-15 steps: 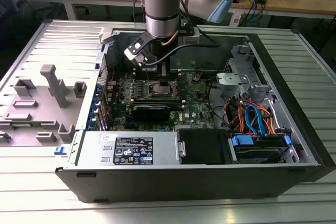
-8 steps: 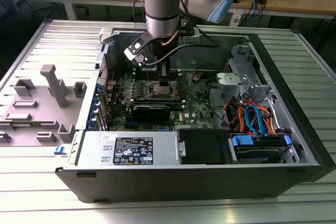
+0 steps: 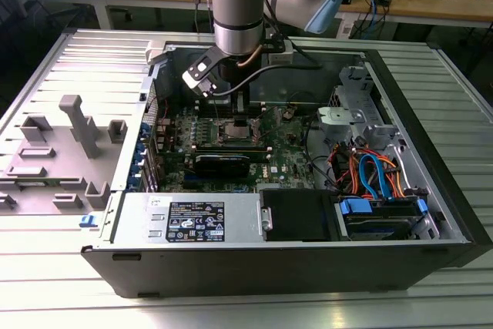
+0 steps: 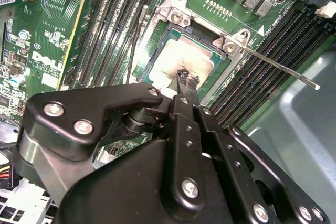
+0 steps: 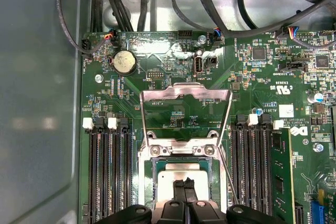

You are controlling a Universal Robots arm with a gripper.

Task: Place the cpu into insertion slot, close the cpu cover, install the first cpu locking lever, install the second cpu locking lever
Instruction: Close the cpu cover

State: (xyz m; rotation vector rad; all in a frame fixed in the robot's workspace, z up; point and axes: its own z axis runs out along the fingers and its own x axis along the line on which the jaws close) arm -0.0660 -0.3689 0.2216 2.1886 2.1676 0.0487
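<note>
1. Exterior view: the gripper (image 3: 238, 115) reaches down into the open computer case (image 3: 269, 267), over the middle of the motherboard.
2. Second wrist view: the cpu (image 4: 181, 56), dull silver with a smeared top, lies flat in the insertion slot (image 4: 201, 31). The fingertips, pressed together on nothing, sit right at its top. A thin locking lever (image 4: 278, 69) juts out over the memory slots.
3. First wrist view: the cpu cover (image 5: 186, 94), a windowed metal frame, stands swung open just beside the slot.

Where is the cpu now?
In the first wrist view the cpu sits in the slot, between the memory slots, right under the gripper.
</note>
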